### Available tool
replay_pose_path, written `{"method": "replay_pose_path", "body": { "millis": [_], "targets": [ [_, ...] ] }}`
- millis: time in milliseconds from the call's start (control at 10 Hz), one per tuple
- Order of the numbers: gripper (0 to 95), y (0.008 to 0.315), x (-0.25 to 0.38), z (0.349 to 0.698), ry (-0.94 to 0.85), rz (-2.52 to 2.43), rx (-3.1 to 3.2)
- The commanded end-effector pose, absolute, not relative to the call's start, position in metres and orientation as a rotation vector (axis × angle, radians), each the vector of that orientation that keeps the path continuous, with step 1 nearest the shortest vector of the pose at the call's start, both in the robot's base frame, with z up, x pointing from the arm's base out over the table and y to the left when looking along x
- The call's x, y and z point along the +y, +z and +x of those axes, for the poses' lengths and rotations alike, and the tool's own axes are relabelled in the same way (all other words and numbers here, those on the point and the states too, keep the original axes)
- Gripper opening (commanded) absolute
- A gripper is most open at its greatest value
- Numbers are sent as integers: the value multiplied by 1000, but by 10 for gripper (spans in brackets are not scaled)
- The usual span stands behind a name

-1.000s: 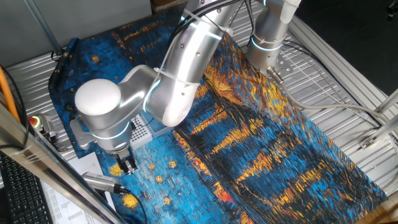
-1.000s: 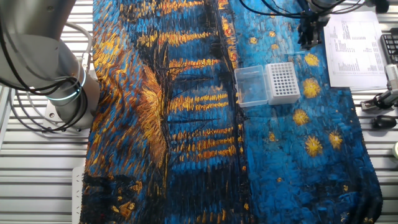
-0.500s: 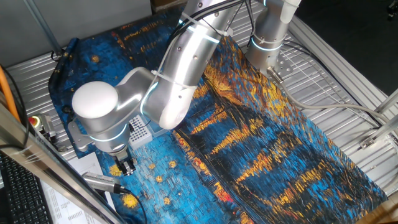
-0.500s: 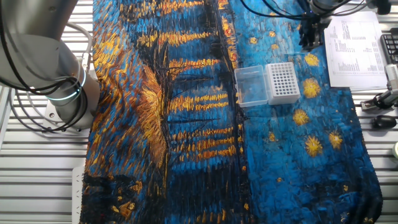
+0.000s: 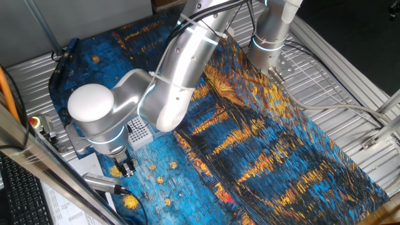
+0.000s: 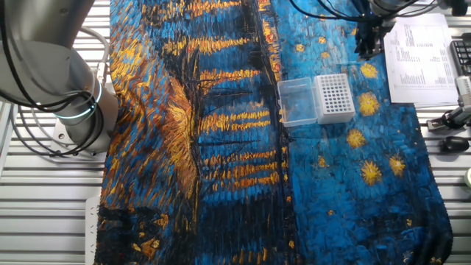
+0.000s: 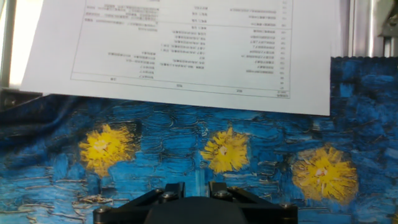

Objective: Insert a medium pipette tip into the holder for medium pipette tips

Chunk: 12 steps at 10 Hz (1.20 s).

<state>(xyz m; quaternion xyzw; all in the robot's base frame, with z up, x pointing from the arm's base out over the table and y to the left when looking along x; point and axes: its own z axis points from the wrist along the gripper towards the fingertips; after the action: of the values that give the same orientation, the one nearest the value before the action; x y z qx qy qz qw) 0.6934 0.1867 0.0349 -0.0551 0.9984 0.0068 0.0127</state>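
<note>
The holder for medium pipette tips [image 6: 335, 98] is a small white block with a grid of dark holes. It stands on the blue painted cloth, and the arm partly hides this holder [image 5: 139, 132] in one fixed view. My gripper [image 6: 366, 43] hangs over the cloth beyond the holder, near the printed sheet. In the hand view the gripper [image 7: 197, 186] has its two fingers close together. A faint, pale, see-through strip between them is the medium pipette tip [image 7: 198, 179], pointing down at the cloth. Over the other fixed view's cloth the tip is too small to make out.
A clear plastic box [image 6: 298, 101] touches the holder's side. A printed paper sheet [image 6: 423, 55] lies past the cloth edge, and the sheet [image 7: 186, 50] fills the top of the hand view. A hand pipette [image 5: 103, 182] and a keyboard [image 5: 19, 187] lie near the gripper. The arm's base [image 6: 73, 103] stands at the far side.
The arm's elbow and wrist have drifted slightly, carrying the gripper a little further from the holder toward the paper. Holder and clear box have not moved.
</note>
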Motion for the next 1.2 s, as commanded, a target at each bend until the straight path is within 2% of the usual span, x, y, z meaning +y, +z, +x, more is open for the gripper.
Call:
{"method": "replay_pose_path", "body": {
  "millis": [100, 1200],
  "targets": [
    [190, 35, 188, 693, 35, -194, 3195],
    [190, 20, 185, 692, 43, -204, 3179]
  ]
}}
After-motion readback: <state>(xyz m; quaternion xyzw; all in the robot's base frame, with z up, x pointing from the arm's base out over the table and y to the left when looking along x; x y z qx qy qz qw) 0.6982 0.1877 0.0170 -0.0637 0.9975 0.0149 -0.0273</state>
